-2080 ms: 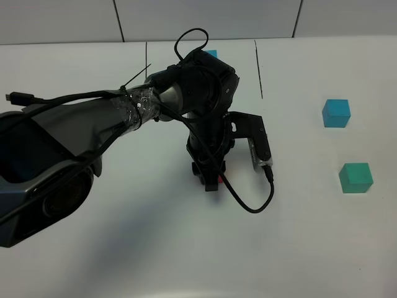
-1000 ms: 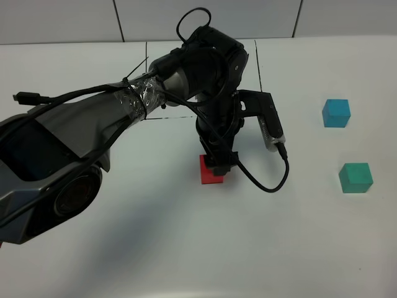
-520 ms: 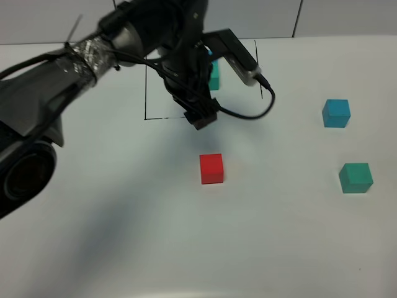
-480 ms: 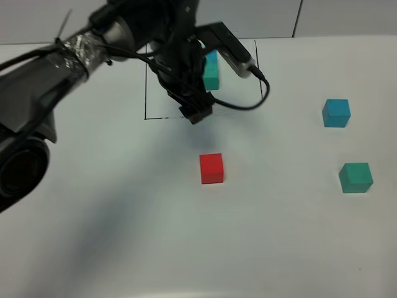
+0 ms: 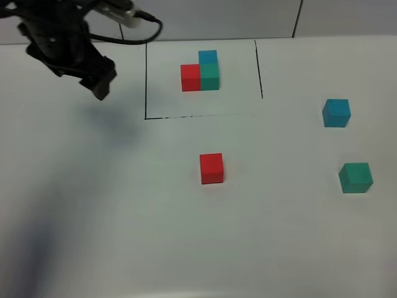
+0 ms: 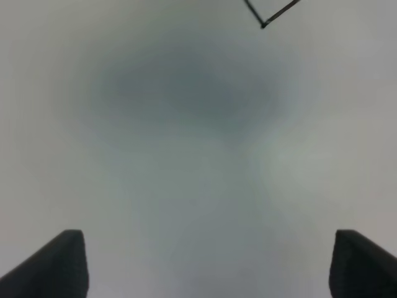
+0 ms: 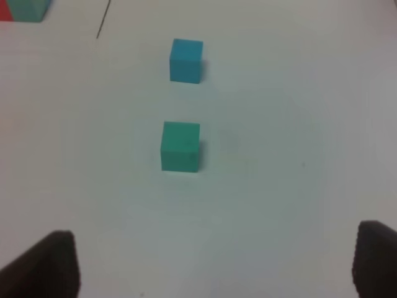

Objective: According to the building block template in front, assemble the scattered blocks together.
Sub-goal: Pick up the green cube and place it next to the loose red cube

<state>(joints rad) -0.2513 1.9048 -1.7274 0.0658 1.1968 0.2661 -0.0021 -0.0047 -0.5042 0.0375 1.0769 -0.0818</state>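
The building block template [image 5: 200, 70], a red, teal-green and blue cluster, sits inside a black drawn frame [image 5: 146, 93] at the back. Three scattered blocks lie loose on the table: a red cube [image 5: 211, 168] in the middle, a light blue cube [image 5: 336, 113] and a teal-green cube [image 5: 355, 177] at the right. My left gripper [image 5: 100, 85] hangs high at the far left, apart from every block. In its wrist view the left gripper [image 6: 211, 267] is open over bare table. The right gripper [image 7: 211, 264] is open too, short of the teal-green cube [image 7: 180, 146] and blue cube [image 7: 186, 60].
The white table [image 5: 124, 217] runs to a tiled wall at the back. A corner of the black frame [image 6: 262, 25] shows in the left wrist view. One edge of the frame [image 7: 104, 18] and a bit of the template [image 7: 25, 9] show in the right wrist view.
My left arm has swung up and away to the far left, leaving the red cube where it lay. The template is now uncovered. The blue and teal-green cubes have not moved.
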